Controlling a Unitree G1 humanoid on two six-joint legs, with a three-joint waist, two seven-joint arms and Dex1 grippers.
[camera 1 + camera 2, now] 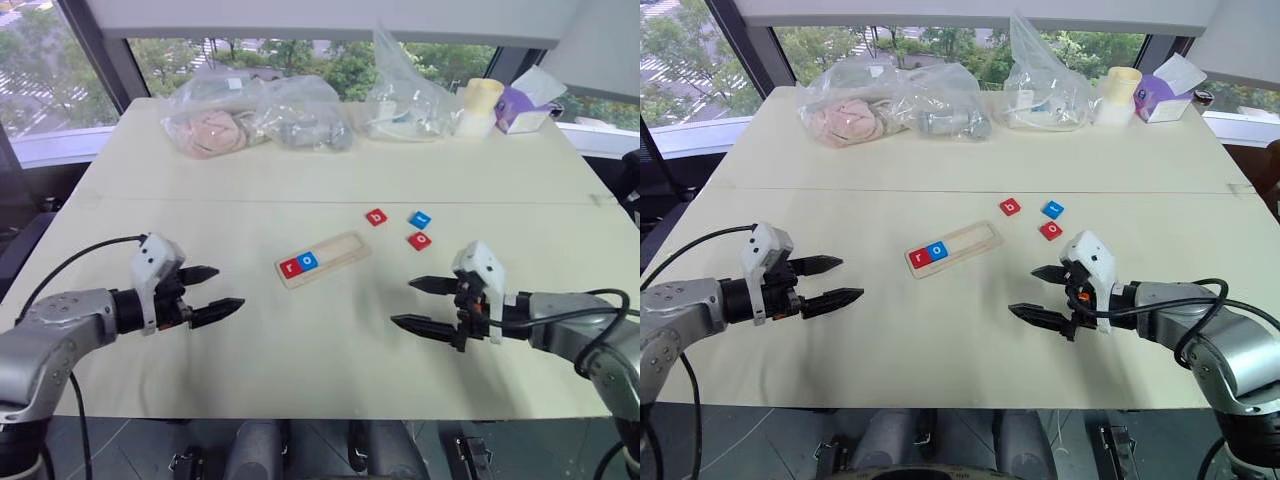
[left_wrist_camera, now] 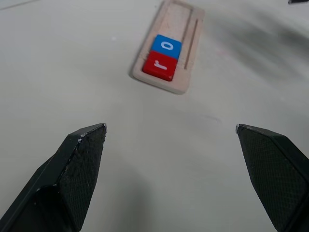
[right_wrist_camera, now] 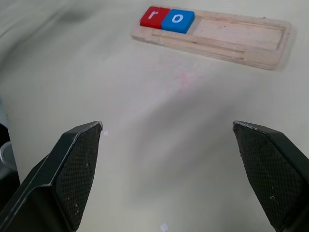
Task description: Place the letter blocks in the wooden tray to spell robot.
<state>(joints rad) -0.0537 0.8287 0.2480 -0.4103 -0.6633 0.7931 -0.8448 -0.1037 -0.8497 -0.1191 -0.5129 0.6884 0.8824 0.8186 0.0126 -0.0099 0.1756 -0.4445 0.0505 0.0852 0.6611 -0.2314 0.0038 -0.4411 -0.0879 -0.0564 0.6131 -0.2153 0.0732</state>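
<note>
The pale wooden tray (image 1: 322,258) lies aslant mid-table. At its left end sit a red "r" block (image 1: 290,267) and a blue "o" block (image 1: 308,261), side by side. Beyond the tray's right end three loose blocks lie on the table: a red "b" (image 1: 376,217), a blue one (image 1: 420,219) and a red "o" (image 1: 420,240). My left gripper (image 1: 218,293) hovers open to the left of the tray, empty. Open and empty too, my right gripper (image 1: 420,304) hovers right of the tray and nearer than the loose blocks.
Clear plastic bags (image 1: 262,115) with soft items line the table's far edge, beside a pale cup (image 1: 478,105) and a purple tissue box (image 1: 528,105). A seam (image 1: 200,198) crosses the table ahead of the blocks.
</note>
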